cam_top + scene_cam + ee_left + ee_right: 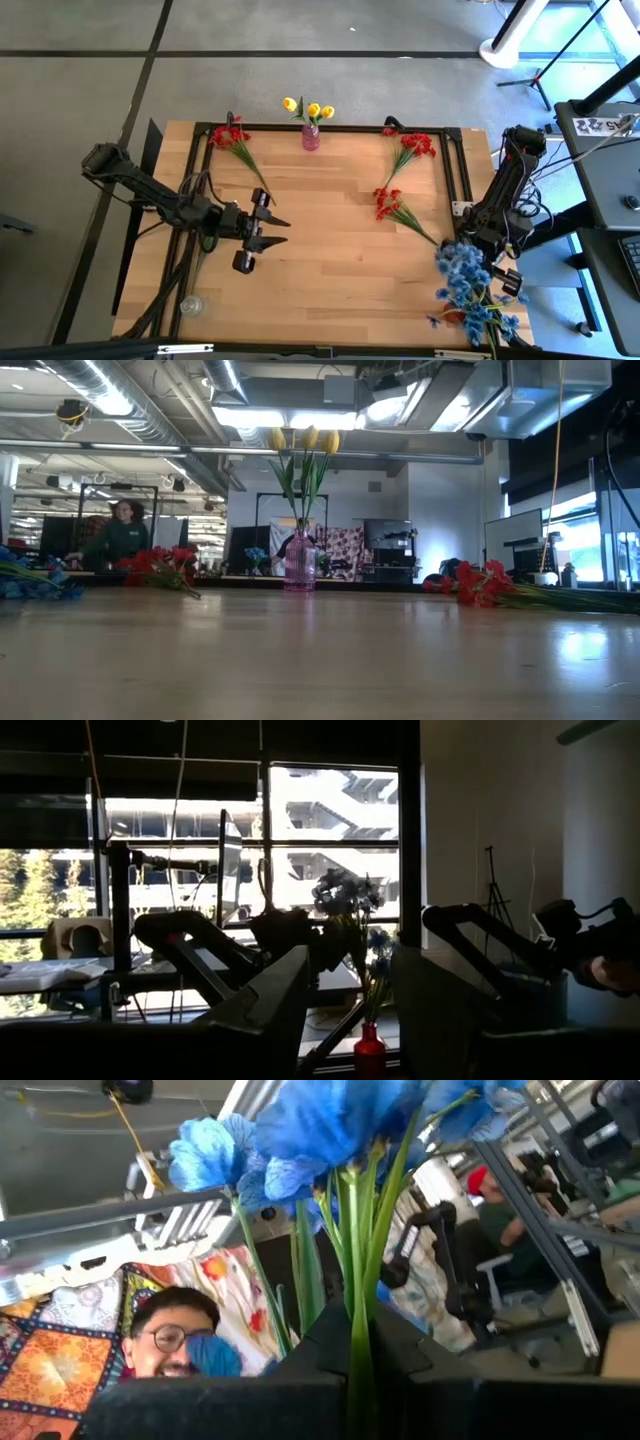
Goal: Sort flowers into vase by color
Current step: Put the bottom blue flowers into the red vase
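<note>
- My right gripper (478, 268) clenches a blue flower (300, 1120) stem at the table's (340, 250) four o'clock corner.
- My left gripper (275, 230) hovers released, fingers spread, at nine o'clock.
- A person (118, 532) sits beyond the table.

Three yellow tulip-headed artificial flowers (308, 108) stand upright on green stems in a small pink glass vase (311, 137) at the middle of the table's far edge. A red-clustered artificial flower (236, 140) lies flat near the far left corner, its stem running toward the table's centre. Two more red-clustered flowers lie on the right half: one (410, 150) near the far right corner, the other (393, 207) closer to the middle, stem angled toward the right edge. A bunch of blue-clustered flowers (470, 285) sits at the near right corner, their green stems (358, 1280) rising side by side.
</note>
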`<state>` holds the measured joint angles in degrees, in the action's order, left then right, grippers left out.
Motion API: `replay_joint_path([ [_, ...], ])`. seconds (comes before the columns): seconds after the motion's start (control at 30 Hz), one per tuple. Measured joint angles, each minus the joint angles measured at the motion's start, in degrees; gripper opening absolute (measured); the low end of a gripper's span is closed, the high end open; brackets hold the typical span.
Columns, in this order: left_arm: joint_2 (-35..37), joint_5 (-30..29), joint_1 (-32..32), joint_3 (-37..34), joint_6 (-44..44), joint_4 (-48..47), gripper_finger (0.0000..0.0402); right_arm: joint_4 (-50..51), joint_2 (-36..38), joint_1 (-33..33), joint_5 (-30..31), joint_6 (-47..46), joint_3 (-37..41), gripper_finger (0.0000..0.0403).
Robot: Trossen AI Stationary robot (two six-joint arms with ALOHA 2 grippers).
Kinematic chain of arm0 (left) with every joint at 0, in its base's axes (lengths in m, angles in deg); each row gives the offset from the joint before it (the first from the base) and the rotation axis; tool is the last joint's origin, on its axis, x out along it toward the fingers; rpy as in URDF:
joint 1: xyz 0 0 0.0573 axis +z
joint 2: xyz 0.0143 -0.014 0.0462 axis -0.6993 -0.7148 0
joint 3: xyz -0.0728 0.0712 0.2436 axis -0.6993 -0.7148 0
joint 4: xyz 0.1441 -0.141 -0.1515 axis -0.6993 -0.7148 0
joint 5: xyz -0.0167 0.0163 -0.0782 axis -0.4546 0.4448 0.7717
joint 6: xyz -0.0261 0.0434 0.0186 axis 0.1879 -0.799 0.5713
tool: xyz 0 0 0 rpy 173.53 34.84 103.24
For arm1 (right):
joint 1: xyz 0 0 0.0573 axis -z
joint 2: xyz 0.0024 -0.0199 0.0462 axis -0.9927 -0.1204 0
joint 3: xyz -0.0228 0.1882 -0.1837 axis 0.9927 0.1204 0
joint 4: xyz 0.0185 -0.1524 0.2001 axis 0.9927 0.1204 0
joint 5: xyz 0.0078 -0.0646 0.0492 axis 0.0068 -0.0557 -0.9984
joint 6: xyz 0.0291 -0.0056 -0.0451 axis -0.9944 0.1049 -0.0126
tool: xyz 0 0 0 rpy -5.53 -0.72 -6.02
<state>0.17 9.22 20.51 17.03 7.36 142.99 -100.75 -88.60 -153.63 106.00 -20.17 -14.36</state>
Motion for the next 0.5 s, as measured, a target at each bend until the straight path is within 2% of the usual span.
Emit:
replay_joint_path([
  [0.3, 0.0, 0.0, 0.0, 0.0, 0.0, -0.2, 0.0140, 2.5, 0.0, 0.0, -2.2, 2.8, 0.0, 0.0010],
  [0.5, 0.0, 0.0, 0.0, 0.0, 0.1, -0.2, 0.0140, 6.6, 0.0, 0.0, -5.9, 3.3, 0.0, 0.0008],
])
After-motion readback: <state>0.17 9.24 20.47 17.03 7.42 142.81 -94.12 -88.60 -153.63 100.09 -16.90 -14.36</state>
